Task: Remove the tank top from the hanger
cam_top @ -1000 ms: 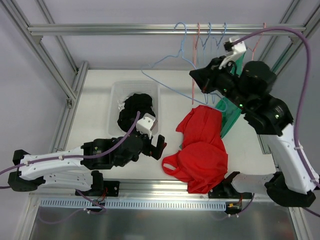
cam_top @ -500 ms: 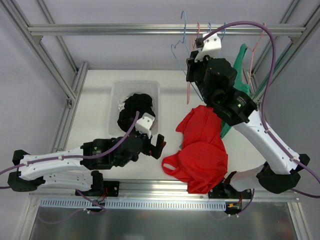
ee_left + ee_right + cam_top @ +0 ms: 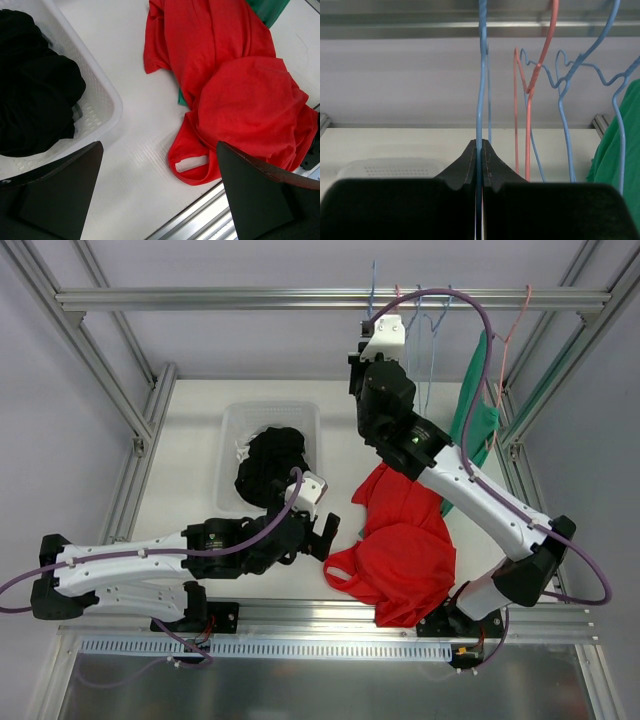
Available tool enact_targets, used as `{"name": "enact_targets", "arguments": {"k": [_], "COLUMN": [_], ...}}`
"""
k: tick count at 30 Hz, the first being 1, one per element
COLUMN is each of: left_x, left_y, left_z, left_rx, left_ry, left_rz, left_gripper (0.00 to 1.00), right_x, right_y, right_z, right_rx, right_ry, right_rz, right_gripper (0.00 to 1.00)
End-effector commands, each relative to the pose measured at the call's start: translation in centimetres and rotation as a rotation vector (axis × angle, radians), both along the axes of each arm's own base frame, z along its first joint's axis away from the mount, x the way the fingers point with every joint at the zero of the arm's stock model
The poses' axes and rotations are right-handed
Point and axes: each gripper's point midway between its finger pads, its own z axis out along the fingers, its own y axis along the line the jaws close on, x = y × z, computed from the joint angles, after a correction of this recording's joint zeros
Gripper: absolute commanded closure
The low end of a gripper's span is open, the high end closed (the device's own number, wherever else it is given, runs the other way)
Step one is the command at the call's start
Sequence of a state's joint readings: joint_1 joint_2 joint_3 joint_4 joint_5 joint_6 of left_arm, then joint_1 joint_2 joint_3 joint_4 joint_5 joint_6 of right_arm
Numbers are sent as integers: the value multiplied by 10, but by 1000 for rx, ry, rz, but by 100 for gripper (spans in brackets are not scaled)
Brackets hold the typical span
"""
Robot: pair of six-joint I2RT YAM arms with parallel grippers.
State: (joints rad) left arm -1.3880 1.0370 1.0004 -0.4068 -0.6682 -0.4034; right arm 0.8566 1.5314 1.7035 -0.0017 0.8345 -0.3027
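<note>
The red tank top (image 3: 405, 540) lies crumpled on the white table, off any hanger; it also shows in the left wrist view (image 3: 235, 95). My right gripper (image 3: 479, 150) is shut on a blue wire hanger (image 3: 481, 75), holding it upright by the top rail; in the top view the right gripper (image 3: 372, 335) is raised near the rail. My left gripper (image 3: 325, 537) is open and empty just left of the tank top, its dark fingers (image 3: 55, 190) framing bare table.
A white basket (image 3: 232, 450) with black clothes (image 3: 272, 465) stands at the left. A green garment (image 3: 472, 435) hangs at the right. Several blue and pink hangers (image 3: 535, 85) hang on the rail (image 3: 300, 298).
My right arm has swung left and down, carrying the blue hanger to the rail. My left gripper has edged slightly right toward the tank top.
</note>
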Motion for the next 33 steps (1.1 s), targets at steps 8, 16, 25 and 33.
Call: {"name": "enact_targets", "arguments": {"k": [8, 16, 25, 33], "left_x": [2, 4, 4, -4], "left_y": [-6, -15, -32, -75], "left_z": [1, -2, -11, -35], "left_rx": [-29, -30, -21, -11], "left_ry": [-3, 3, 35, 108], "left_rz": [13, 3, -13, -123], "left_gripper": [1, 1, 1, 1], "right_x": [9, 9, 5, -45], "right_y": [-72, -98, -92, -106], "right_z": [-9, -21, -26, -20], "right_rx": [152, 178, 180, 235], "right_ry": [-70, -48, 1, 20], "right_rz": [-162, -159, -34, 54], "right_gripper": [100, 100, 61, 0]}}
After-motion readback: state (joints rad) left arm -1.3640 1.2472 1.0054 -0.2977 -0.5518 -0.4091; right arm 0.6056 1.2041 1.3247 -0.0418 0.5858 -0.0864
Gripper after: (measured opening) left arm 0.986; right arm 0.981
